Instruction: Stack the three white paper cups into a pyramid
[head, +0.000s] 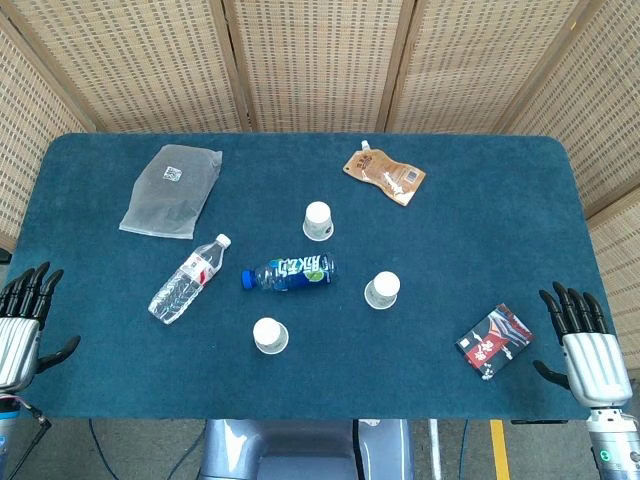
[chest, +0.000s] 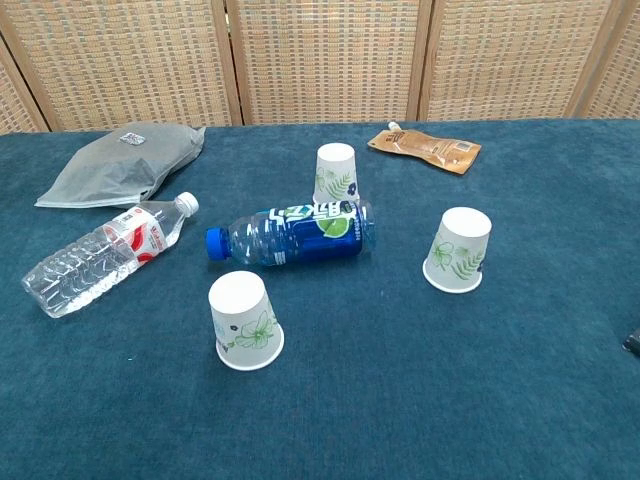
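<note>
Hiding the far cup (chest: 336, 174) base, seemingly: the blue bottle (chest: 290, 234).

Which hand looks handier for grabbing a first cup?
Probably the right hand. The right-side cup has just a dark packet between it and that hand, while the left hand has the clear bottle lying between it and the cups.

you have three white paper cups (chest: 245, 322) with green leaf prints, a blue-capped blue bottle (chest: 290, 236), a red-labelled clear bottle (chest: 105, 254), grey bag (chest: 120, 165), tan pouch (chest: 425, 148), teal table cloth (chest: 400, 400).
</note>
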